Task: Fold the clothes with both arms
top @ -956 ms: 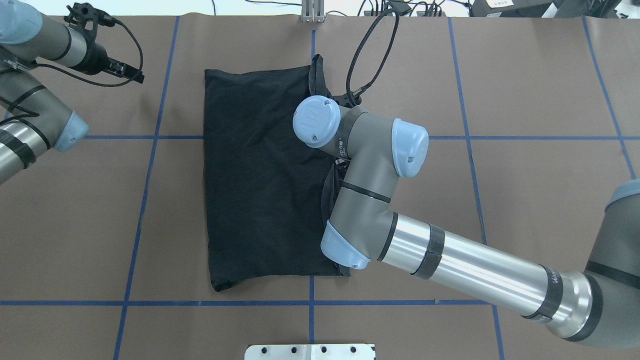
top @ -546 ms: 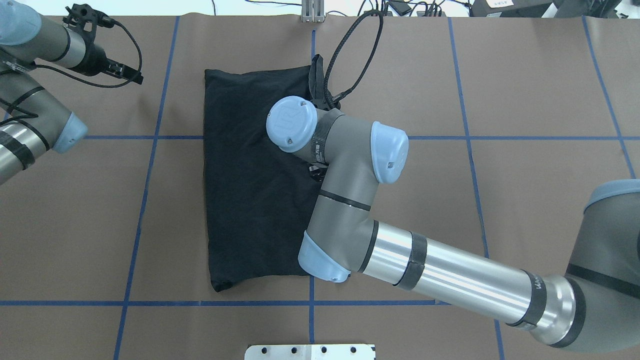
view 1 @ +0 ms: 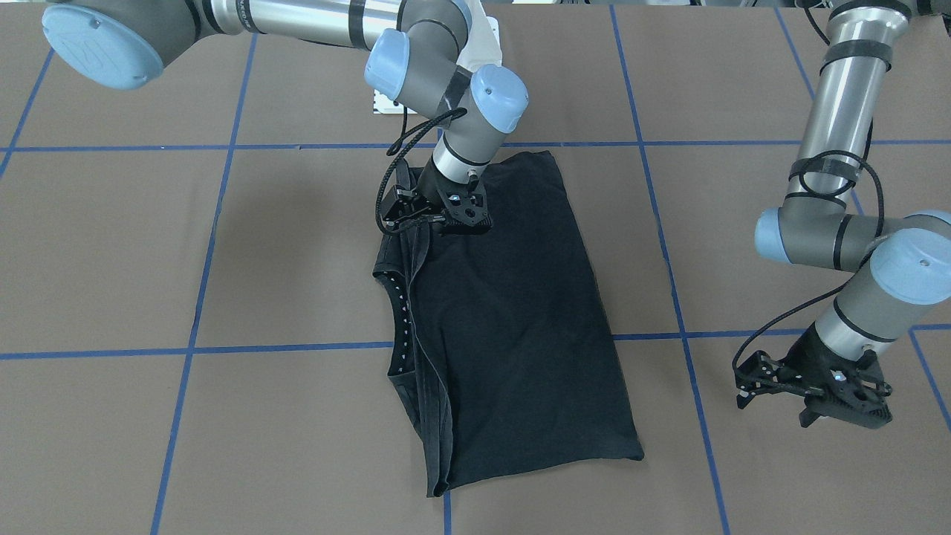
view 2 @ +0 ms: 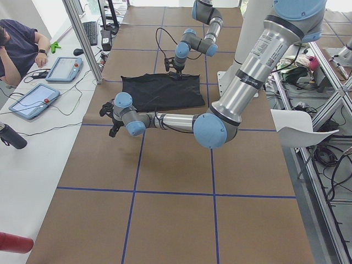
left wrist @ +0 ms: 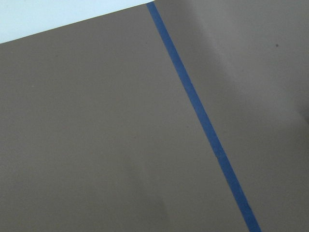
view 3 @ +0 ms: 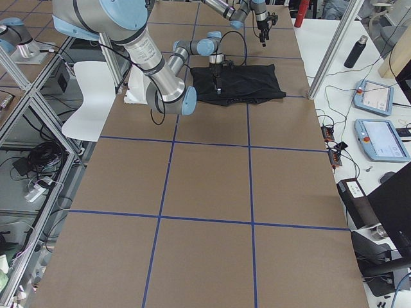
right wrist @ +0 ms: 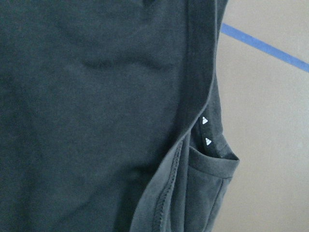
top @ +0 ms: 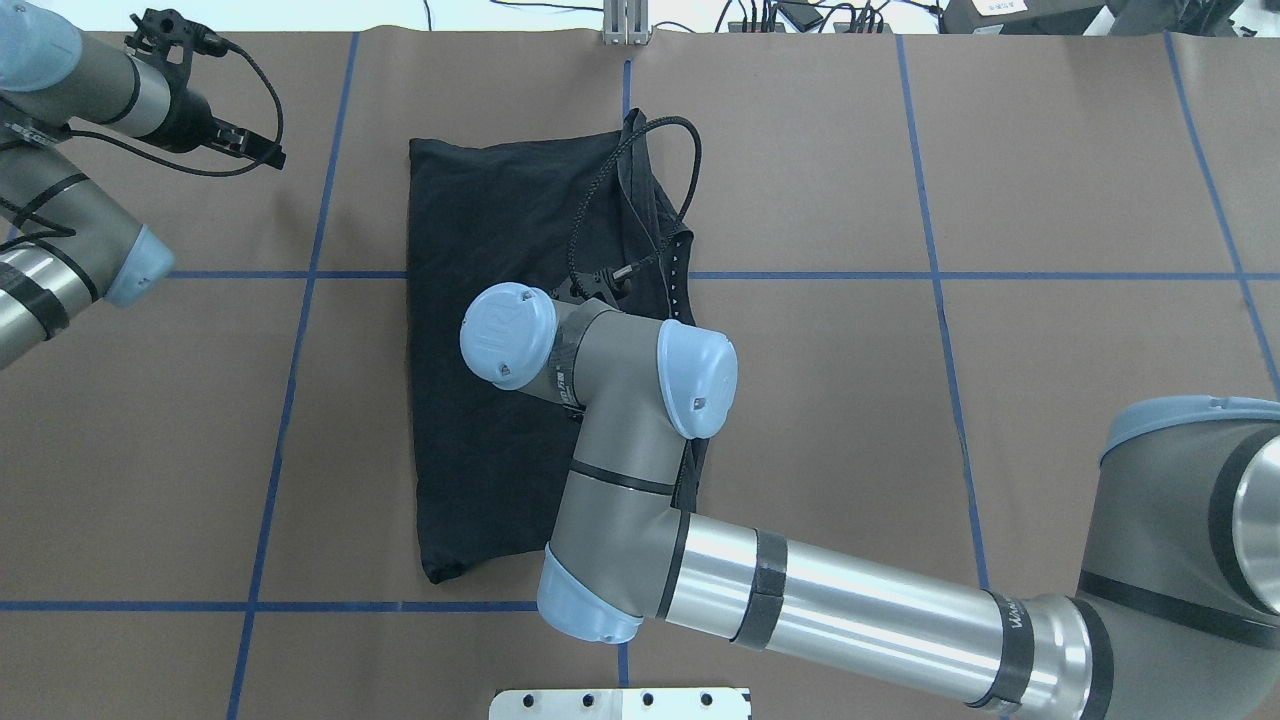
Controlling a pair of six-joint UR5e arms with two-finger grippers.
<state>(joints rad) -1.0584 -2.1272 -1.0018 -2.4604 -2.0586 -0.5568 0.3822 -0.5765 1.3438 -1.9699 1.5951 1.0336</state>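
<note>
My right gripper (view 1: 464, 218) is low over the folded black T-shirt (view 1: 520, 319) — its jaws wide open. My left gripper (view 1: 845, 409) hangs well apart, jaws also wide open.

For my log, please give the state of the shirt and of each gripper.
T-shirt: folded, lying on the table.
Right gripper: low over the T-shirt, jaws wide open.
Left gripper: apart from the T-shirt, above the table, jaws wide open.
</note>
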